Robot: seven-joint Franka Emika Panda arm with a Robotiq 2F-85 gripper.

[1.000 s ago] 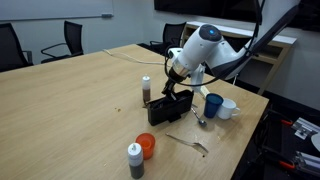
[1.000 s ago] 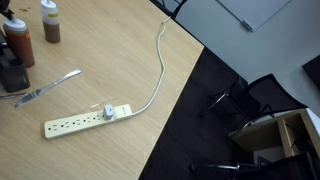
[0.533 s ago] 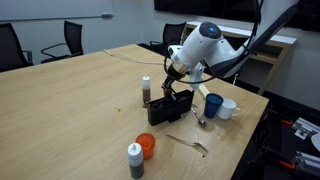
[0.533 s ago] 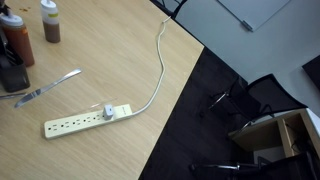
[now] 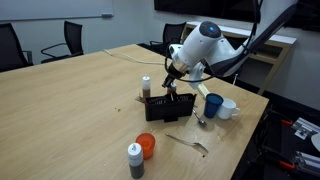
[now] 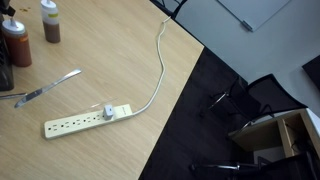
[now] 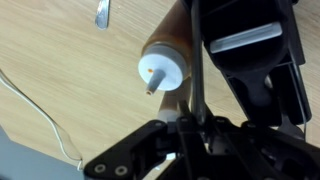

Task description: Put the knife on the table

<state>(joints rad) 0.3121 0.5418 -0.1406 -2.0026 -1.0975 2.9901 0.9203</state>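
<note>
In an exterior view, a grey bottle (image 5: 135,160) with a white cap and a low orange piece (image 5: 147,145) stand on the wooden surface (image 5: 70,100). They are well apart from the tool (image 5: 172,93), on its left and nearer the camera. A brown bottle (image 5: 146,88) with a white cap stands upright just left of the tool, close beside a black holder (image 5: 165,108). The tool hangs directly over that holder, pointing down, with its fingertips a little above the holder's top edge.

The wrist view shows a thin dark strip (image 7: 196,70) running up from between the tool's parts, past the brown bottle's cap and along the holder's left side. This strip may be the knife, but its shape is too dark and narrow to confirm. The tool is most likely clenched on it.

Below and to the right of the tool a slim utensil (image 5: 188,142) lies flat on the surface. A silver utensil (image 5: 198,119) lies nearer the holder's right side. Further right stand a blue cup (image 5: 213,105) and a white mug (image 5: 229,108), just beside each other.

In an exterior view, a flat silver piece of cutlery (image 6: 50,88) lies on the surface. To its right is a power strip (image 6: 87,120), whose white cable (image 6: 155,70) runs toward the surface's edge.
</note>
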